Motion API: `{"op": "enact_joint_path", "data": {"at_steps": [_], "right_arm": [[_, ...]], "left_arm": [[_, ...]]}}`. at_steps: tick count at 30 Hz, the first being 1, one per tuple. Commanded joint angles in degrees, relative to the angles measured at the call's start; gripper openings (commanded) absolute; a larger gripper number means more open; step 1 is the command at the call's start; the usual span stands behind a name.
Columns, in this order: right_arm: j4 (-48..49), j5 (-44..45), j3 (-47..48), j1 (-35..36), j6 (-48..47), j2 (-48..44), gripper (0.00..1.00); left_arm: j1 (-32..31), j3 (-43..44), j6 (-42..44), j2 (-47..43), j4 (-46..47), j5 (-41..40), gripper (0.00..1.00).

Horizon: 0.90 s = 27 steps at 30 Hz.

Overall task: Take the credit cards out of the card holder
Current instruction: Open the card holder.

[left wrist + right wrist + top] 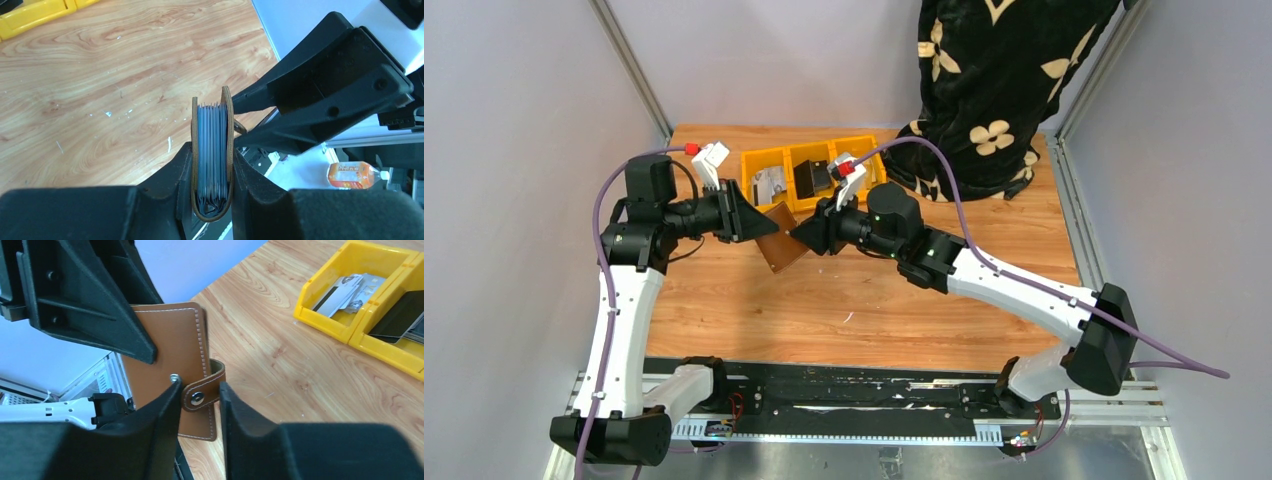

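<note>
The left arm (619, 300) is raised from its base at the near left and bent at the elbow, so that its wrist is turned to the right above the wooden table (874, 310). The right arm (1014, 285) is stretched from the near right toward the middle with its wrist pointed left. The two grippers are brought tip to tip just in front of the yellow tray (322, 326).

The card holder (170, 335) is held between them, clear of the table top. It is a folded brown leather wallet with pale stitching along its edge, and a snap tab (204, 396) with a metal stud is wrapped round its open side. From the left wrist camera it is seen edge-on, and a tight pack of grey-blue sleeves (212, 145) is shown between the two covers. Single cards inside them cannot be made out. Credit cards (342, 287) printed in grey and white are lying in one compartment of the tray, and a black card (400, 317) in the one next to it.

The left gripper (212, 172) is clamped on the card holder, one finger pressed to each cover near the fold. The right gripper (199, 387) is partly spread, with a finger set on either side of the snap tab. Whether the tab is actually pinched cannot be told.
</note>
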Motion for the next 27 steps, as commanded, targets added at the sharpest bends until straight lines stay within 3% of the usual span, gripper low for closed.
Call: {"op": "enact_joint_path", "data": {"at_steps": [1,5,11,12,15,17,23,27], "right_arm": [[-0.09,3.68,-2.39,-0.92,0.80,-2.40,0.31],[0.65,3.23,-3.67,-1.46,1.15,-3.95,0.15],[-0.87,2.91,-2.18,-1.55,0.83,-3.55,0.01],[-1.32,2.79,-1.79,-1.55,0.68,-3.42,0.01],[-1.65,1.75,-1.66,-1.55,0.39,-3.23,0.23],[-1.62,1.23,-1.70,-1.55,0.59,-3.15,0.32],[-0.91,0.35,-1.63,-1.55,1.18,-3.05,0.29],[-0.46,0.47,-1.35,-1.54,1.09,-3.67,0.14]], "left_arm": [[-0.28,2.06,-0.35,-1.56,0.11,4.93,0.00],[-0.26,2.11,-0.57,-1.40,0.10,5.46,0.00],[-0.30,1.96,-0.84,-1.90,0.11,6.00,0.00],[-0.30,1.98,-0.84,-2.09,0.11,6.14,0.00],[-0.30,2.20,-0.84,-2.53,0.11,6.41,0.00],[-0.26,2.51,-0.84,-2.58,0.11,6.72,0.00],[-0.26,2.88,-1.35,-2.41,0.10,7.56,0.00],[-0.24,2.39,-1.32,-2.63,0.11,7.25,0.00]]}}
